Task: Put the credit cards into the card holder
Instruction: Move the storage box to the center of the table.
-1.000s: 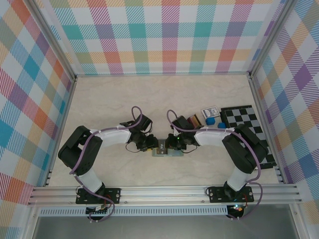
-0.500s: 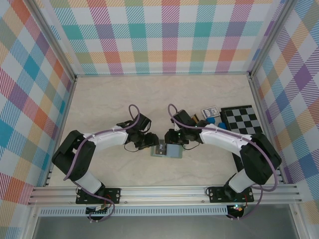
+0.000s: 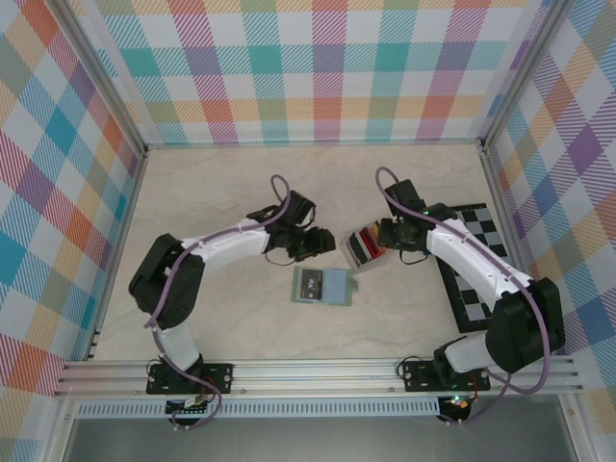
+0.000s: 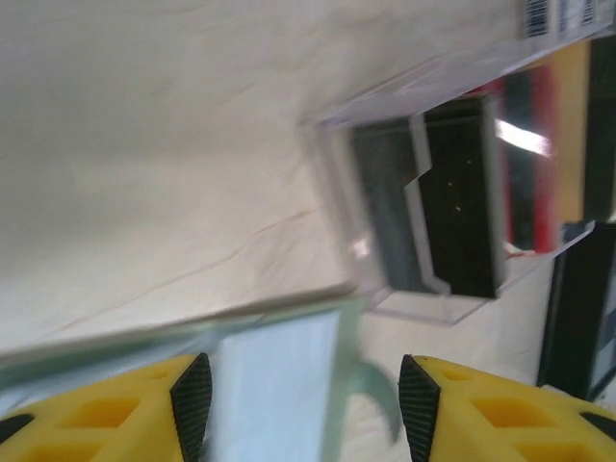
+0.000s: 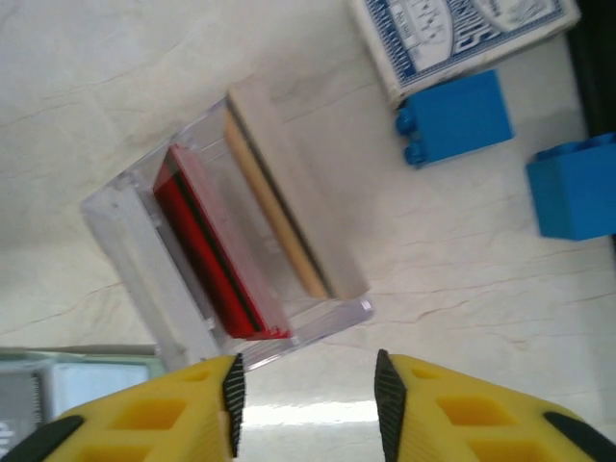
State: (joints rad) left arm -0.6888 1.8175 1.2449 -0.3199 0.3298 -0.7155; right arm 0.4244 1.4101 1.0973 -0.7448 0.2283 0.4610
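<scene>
- The table (image 3: 212,192) is pale and flat, and everything sits on it.
- The checkerboard (image 3: 469,306) lies on the right, partly under my right arm. It is not in my way.
- My left gripper (image 3: 315,247) hangs just behind the card holder. Its claw is partly open and holds nothing.
- My right gripper (image 3: 385,236) hangs by the clear box. Its claw is partly open and empty too.
- The card holder (image 3: 322,286) lies open and flat in the middle, on my side of the table. I think it is soft and light, so it may slide when I push a card in.
- The clear box (image 3: 364,246) sits just behind the holder. Its walls get in the way of the cards.
- The credit cards (image 5: 207,260) stand on edge inside that box. I think they are thin, stiff and slippery. I would pinch one by its top edge.
- The playing-card pack (image 5: 462,34) and two blue blocks (image 5: 452,115) lie near the box, on its right side.
</scene>
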